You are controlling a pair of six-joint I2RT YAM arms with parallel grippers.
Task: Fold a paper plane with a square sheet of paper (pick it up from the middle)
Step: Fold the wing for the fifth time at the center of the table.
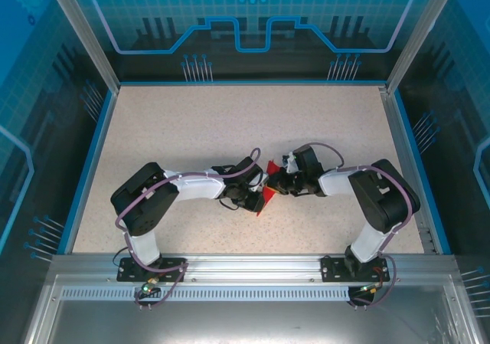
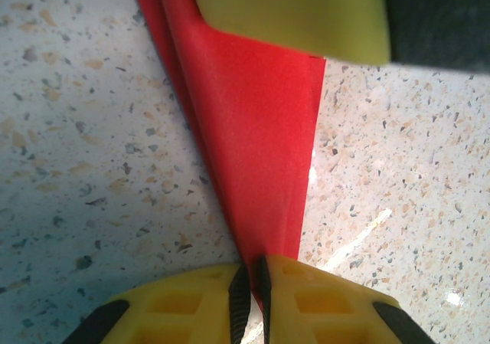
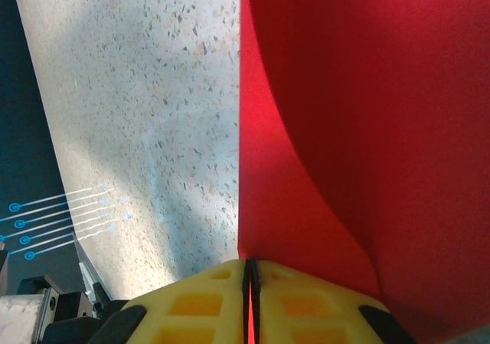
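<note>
**Fig.** Both arms bend inward, elbows out, and their wrists meet over the middle of the table (image 1: 230, 122). The left gripper (image 2: 251, 286) is slightly open at the narrow end of the folded red paper (image 2: 260, 129), and the right gripper (image 3: 249, 279) is slightly open at its edge. The paper sits between them, its long axis running near-to-far and tapering toward the left gripper. The arms hide its folds from above, and both wrist views crop it.

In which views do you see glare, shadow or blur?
Left wrist view: glare streaks on the table right of the red paper. Right wrist view: the near paper is blurred, and a soft shadow crosses the table. Top view: even light, sharp.
</note>
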